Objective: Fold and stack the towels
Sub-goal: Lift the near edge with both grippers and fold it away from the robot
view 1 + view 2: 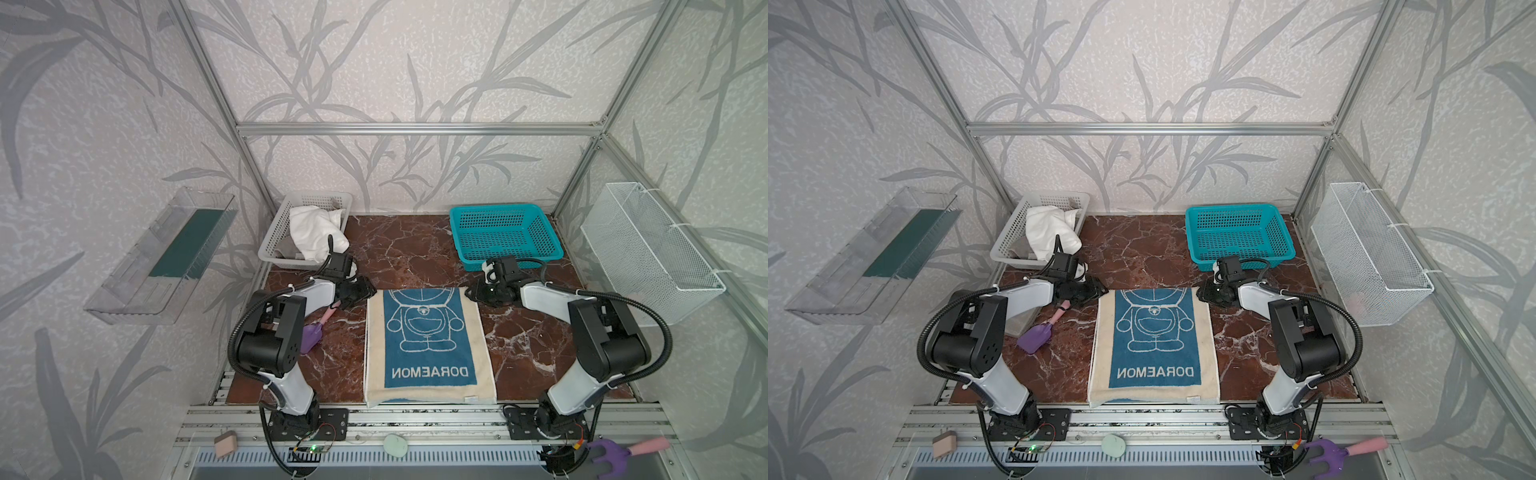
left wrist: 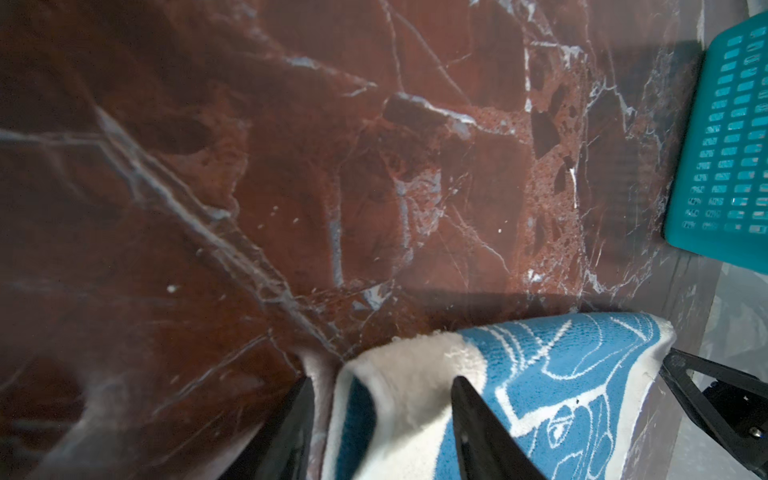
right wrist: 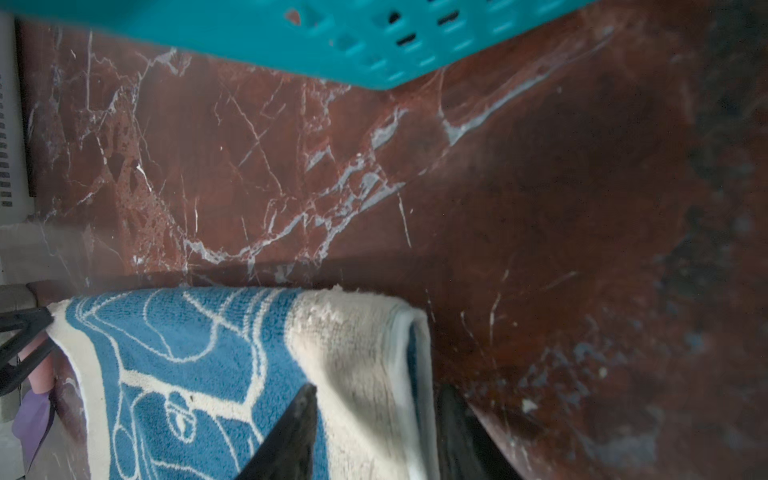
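First fold, likely. Doraemon towel (image 1: pixel 428 345): your left gripper (image 1: pixel 371 293) and right gripper (image 1: pixel 469 293) each straddle a 12 o'clock corner. Next, carry both evenly toward 6 o'clock.

The blue-and-cream towel (image 1: pixel 428 345) bears white lettering "DORAEMON", mirrored in both top views.

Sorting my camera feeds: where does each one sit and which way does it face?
Top views: high above the arm bases, looking down over the table toward the back wall; left arm and right arm show whole.
Left wrist: on the left arm, looking past its fingers toward the teal basket.
Right wrist: on the right arm, past its fingers, toward that basket.
Shared: every view shows the Doraemon towel and that basket.
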Motion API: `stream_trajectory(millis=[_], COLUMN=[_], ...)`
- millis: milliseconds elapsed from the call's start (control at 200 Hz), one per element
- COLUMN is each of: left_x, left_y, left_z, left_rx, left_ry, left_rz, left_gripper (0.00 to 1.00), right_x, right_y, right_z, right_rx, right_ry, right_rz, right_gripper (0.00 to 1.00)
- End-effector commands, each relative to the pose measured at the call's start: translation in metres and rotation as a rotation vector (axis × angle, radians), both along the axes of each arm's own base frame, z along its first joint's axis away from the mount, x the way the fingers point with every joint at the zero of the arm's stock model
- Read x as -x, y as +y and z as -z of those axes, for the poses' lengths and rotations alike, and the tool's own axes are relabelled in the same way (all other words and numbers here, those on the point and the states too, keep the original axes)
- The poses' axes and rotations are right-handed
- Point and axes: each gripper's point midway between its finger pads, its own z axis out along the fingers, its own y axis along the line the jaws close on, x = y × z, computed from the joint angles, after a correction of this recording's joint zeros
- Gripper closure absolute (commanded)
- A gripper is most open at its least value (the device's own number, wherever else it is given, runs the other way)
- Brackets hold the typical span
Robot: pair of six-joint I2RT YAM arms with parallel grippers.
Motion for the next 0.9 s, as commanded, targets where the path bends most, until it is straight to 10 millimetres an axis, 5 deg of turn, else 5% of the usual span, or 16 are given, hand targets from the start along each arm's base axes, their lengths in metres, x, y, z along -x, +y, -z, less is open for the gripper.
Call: stream_trajectory(millis=[0,320,465,550,585,895], left_x=[-0.003,-0.001,-0.003,-0.005,-0.007,0.004], left_y=[-0.001,-0.010,-0.015,-0.019,-0.021,-0.013], left_z=[0.002,0.005,0.002,-0.006,-0.012,-0.099], left_rx=[0.025,0.106,0.134,0.160,0.172,0.106], left_ry=[-0.010,0.002,-0.016,-0.042,-0.060,-0.321], left_rz=[0.003,-0.003,0.010,0.029,0.041,0.134], left_gripper=[0.46,0.52,0.62,0.88,1.00,1.00], right_x=[-0.025,-0.033,-0.033,-0.033,-0.033,0.000], right_y=[0.001,0.004,0.010,0.011,0.011,0.000], right_z=[-0.007,0.001,-0.001,-0.007,-0.013,-0.099], right_rx=[-0.004,-0.014,-0.063,-0.076,-0.081,-0.099], right_ry=[-0.073,-0.066,-0.079,-0.099,-0.118,-0.388], right_rz=[0.028,0.030,0.031,0.032,0.032,0.059], right_gripper=[0.52,0.53,0.77,0.90,0.95,1.00])
